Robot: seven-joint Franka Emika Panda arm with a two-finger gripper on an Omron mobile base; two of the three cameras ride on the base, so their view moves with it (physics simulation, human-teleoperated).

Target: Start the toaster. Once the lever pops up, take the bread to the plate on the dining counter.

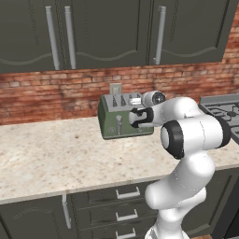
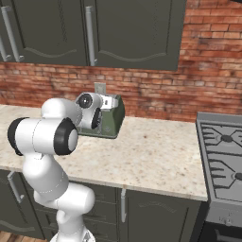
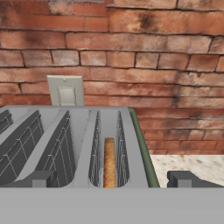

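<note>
The boxy olive-green toaster with a steel top (image 1: 114,122) stands on the speckled beige stone counter (image 1: 51,158), backed close to the red brick wall (image 1: 46,93). Seen from the hand, its top (image 3: 78,144) has four long slots side by side. In the slot nearest the toaster's right edge sits a thin golden-brown slice of bread (image 3: 109,162), on edge and sunk low between the wire guides; the other slots look bare as far as I can see into them. On the toaster's front, one slim silver lever (image 1: 118,125) shows at the left; the right-hand one is hidden behind the robot's wrist.

The white arm's two-finger claw (image 3: 111,179) hovers just above the front edge of the toaster, over its right end, jaws spread wide with nothing between them; one dark fingertip (image 3: 183,178) hangs off the toaster's right side, the other over the slots.

Directly behind the toaster a pale grey light switch (image 3: 65,90) is set in the brick. Above it hang dark cabinets with long silver handles (image 1: 112,32). Well to the toaster's right, a dark gas stove (image 2: 224,158) adjoins the counter.
</note>
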